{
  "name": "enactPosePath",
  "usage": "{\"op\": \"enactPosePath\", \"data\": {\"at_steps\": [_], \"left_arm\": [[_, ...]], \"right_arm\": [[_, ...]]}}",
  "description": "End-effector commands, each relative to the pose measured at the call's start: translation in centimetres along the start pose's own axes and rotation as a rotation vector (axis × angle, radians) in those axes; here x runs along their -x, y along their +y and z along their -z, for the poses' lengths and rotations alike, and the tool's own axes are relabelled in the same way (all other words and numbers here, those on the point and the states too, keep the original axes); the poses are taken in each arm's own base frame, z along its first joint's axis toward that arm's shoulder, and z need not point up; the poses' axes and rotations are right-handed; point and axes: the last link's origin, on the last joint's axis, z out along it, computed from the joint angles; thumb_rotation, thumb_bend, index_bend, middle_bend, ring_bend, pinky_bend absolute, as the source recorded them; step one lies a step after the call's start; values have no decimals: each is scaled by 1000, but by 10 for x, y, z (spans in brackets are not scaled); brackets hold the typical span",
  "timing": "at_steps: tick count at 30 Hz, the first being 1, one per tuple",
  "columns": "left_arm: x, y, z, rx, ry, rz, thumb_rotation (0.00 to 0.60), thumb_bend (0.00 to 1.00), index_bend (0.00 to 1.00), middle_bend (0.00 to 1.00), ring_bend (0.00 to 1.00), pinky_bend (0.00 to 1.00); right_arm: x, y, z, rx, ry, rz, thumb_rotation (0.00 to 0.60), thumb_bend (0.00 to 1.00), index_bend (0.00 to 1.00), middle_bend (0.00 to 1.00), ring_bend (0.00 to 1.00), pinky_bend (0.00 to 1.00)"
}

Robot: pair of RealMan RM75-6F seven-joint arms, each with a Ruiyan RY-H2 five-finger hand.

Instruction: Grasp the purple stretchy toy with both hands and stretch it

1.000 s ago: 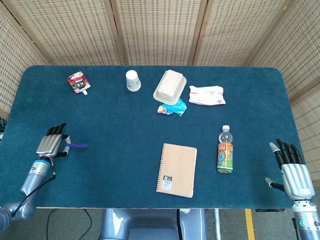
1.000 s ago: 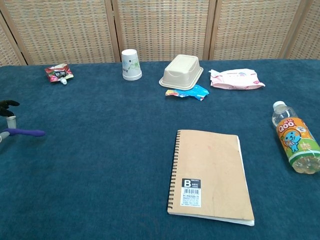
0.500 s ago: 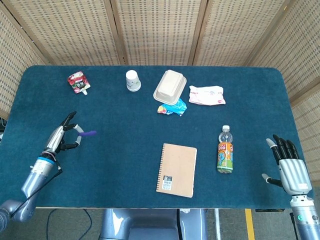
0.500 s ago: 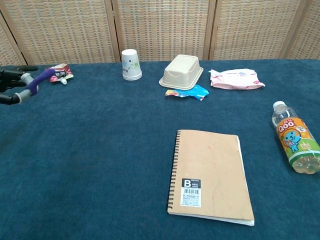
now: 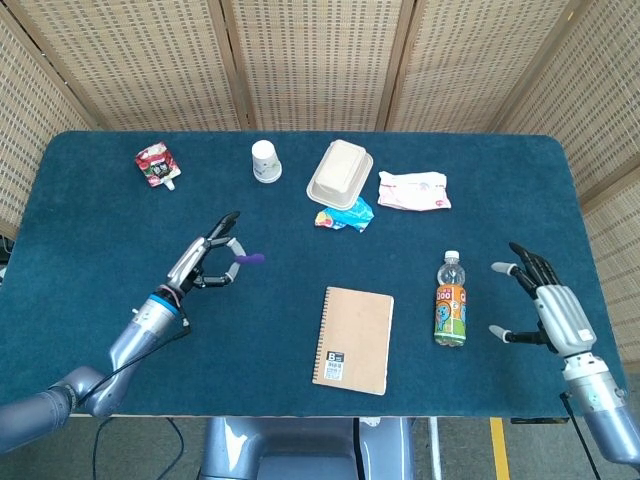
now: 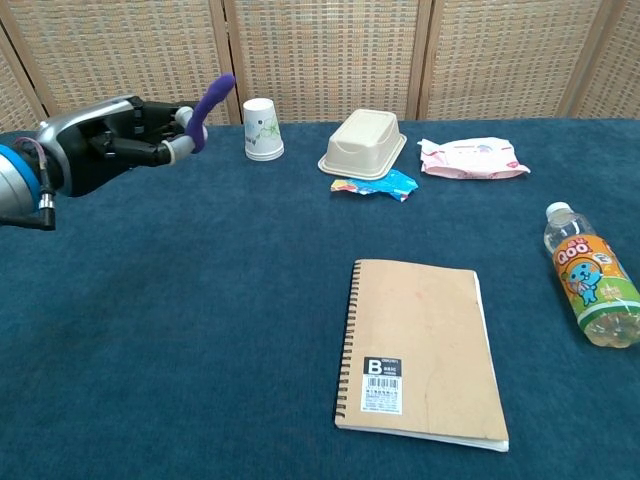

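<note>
Head view. Your left hand [image 5: 203, 263] is over the left middle of the table [image 5: 120, 220], fingers drawn together on one end of the purple toy [image 5: 247, 258]. The free end pokes out to the right, short and tilted upward. Your right hand [image 5: 545, 305] hangs at the near right edge, fingers spread, nothing in it, well apart from the toy. Between the two hands lie a notebook [image 5: 354, 339] and a bottle [image 5: 451, 299] on its side. At the far side: a pouch [image 5: 156, 165], a cup [image 5: 265, 160], a clamshell box [image 5: 339, 173], a blue wrapper [image 5: 345, 215], a pink pack [image 5: 414, 190].

Chest view. The left hand [image 6: 125, 138] is held above the cloth at far left, pinching the toy [image 6: 206, 107] near its lower end; the rest stands up and curves toward the cup [image 6: 262, 128]. The right hand is not seen here. The notebook [image 6: 422, 352] lies near, the bottle [image 6: 590, 289] at right.

Handling, as a judgement. The toy looks light, soft and rubbery: it holds up under its own weight but should give readily. It is thin and likely slick, so a fingertip pinch may slip once you pull. Take the free tip with your right hand, as deep between thumb and finger as you can. Bring the hands together over open cloth before pulling.
</note>
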Motion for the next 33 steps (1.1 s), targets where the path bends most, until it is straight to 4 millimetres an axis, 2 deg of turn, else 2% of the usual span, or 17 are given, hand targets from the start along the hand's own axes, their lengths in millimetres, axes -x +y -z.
{"op": "enactPosePath", "data": {"at_steps": [1, 9, 18, 26, 31, 33], "left_arm": [[20, 15, -20, 9, -36, -22, 600, 513, 659, 0, 0, 0], [53, 32, -38, 7, -91, -9, 600, 498, 662, 0, 0, 0], [86, 45, -50, 3, -140, 2, 600, 497, 661, 0, 0, 0], [105, 55, -57, 7, -167, -1, 600, 496, 661, 0, 0, 0], [107, 61, -59, 13, -167, 10, 600, 496, 662, 0, 0, 0], [107, 61, -59, 12, -166, 16, 600, 496, 662, 0, 0, 0]], "right_arm": [[-5, -18, -22, -41, -13, -66, 600, 64, 312, 24, 0, 0], [7, -45, -60, -59, -43, -87, 600, 152, 381, 47, 0, 0], [21, -84, -91, -93, -51, -113, 600, 240, 440, 63, 0, 0], [36, -119, -101, -126, -93, -131, 600, 295, 458, 67, 0, 0], [54, -143, -100, -170, -136, -98, 600, 298, 479, 66, 0, 0], [57, -145, -101, -169, -126, -93, 600, 305, 485, 60, 0, 0]]}}
